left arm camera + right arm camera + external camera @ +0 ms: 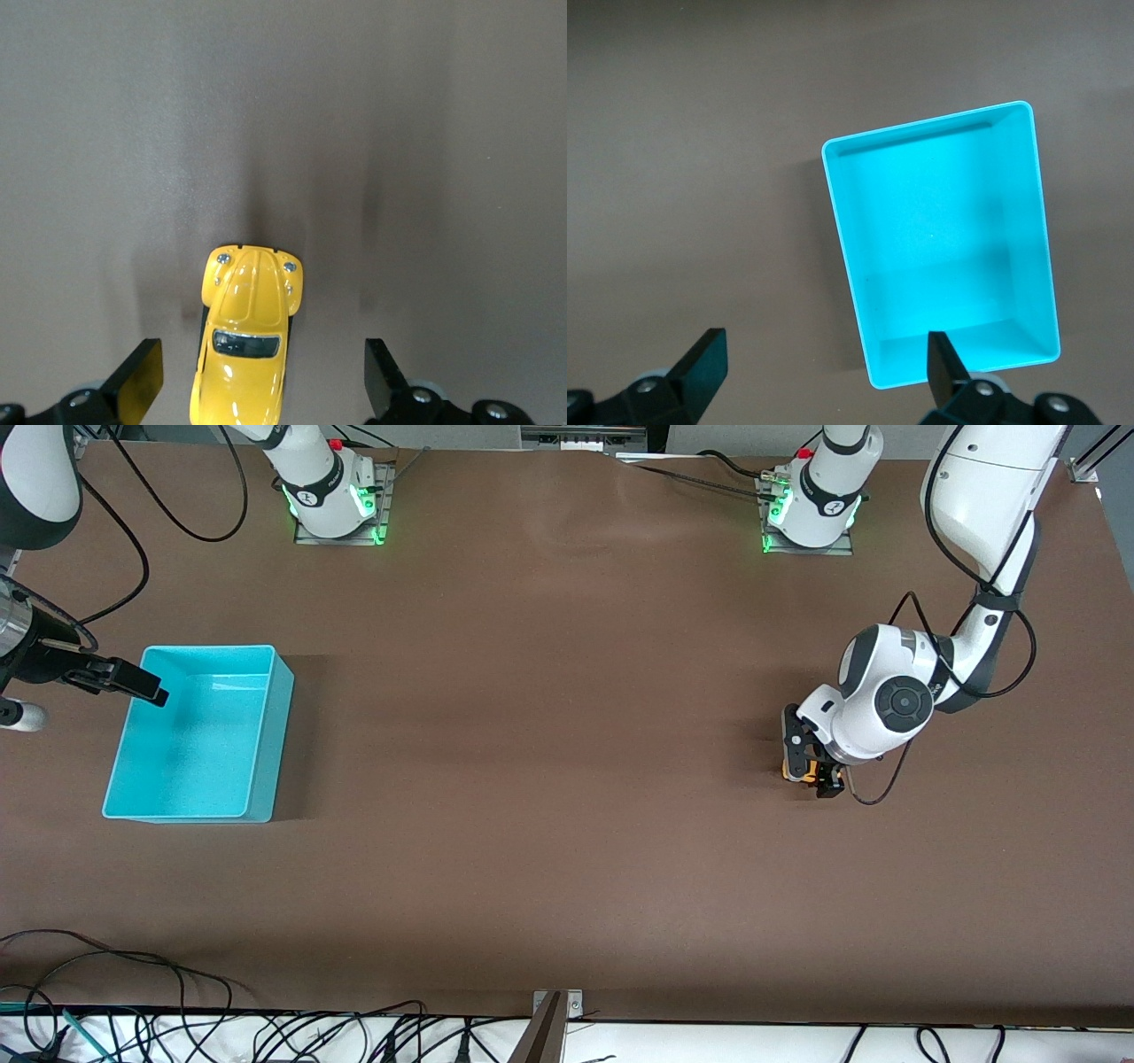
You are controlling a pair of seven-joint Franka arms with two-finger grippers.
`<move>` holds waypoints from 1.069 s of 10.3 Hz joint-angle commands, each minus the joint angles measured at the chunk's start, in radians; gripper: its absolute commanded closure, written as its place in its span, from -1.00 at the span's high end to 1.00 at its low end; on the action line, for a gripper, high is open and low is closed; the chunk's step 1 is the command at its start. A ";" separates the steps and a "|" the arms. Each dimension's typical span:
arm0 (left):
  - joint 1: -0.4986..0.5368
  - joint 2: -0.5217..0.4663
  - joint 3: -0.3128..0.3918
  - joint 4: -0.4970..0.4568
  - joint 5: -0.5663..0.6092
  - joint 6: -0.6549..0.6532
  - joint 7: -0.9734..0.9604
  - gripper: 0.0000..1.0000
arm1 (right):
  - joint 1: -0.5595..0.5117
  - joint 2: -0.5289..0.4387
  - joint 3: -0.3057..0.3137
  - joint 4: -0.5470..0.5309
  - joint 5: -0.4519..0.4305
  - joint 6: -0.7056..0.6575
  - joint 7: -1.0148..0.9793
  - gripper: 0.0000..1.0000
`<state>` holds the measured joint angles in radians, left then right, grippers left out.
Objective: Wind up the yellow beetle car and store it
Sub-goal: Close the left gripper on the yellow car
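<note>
My left tool [808, 769] spread wide, straddling yellow beetle car [244, 341] on counter [567, 779]. Probably light, glossy, slippery: pinch flat sides. Right tool [133, 682] wide over turquoise bin [859, 221], waiting.

The yellow beetle car [244, 341] — tiny, glossy, rounded, with a dark windscreen and chrome headlights — stands upright on its wheels on the brown table toward the left arm's end.
</note>
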<state>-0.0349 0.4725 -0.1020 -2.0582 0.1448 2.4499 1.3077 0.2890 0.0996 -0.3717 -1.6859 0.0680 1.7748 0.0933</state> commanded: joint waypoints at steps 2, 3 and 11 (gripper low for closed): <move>0.012 0.012 0.001 -0.022 0.029 0.061 0.019 1.00 | -0.007 0.006 -0.001 0.014 0.024 -0.006 -0.024 1.00; 0.012 0.017 0.002 -0.022 0.035 0.069 0.021 1.00 | -0.007 0.008 -0.001 0.014 0.022 -0.006 -0.024 1.00; 0.032 0.020 0.001 -0.017 0.052 0.080 0.108 -0.91 | -0.007 0.008 -0.001 0.014 0.022 -0.006 -0.026 1.00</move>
<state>-0.0142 0.5043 -0.0971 -2.0723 0.1652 2.5277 1.3805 0.2890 0.1002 -0.3717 -1.6859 0.0682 1.7748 0.0915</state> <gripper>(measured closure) 0.546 0.000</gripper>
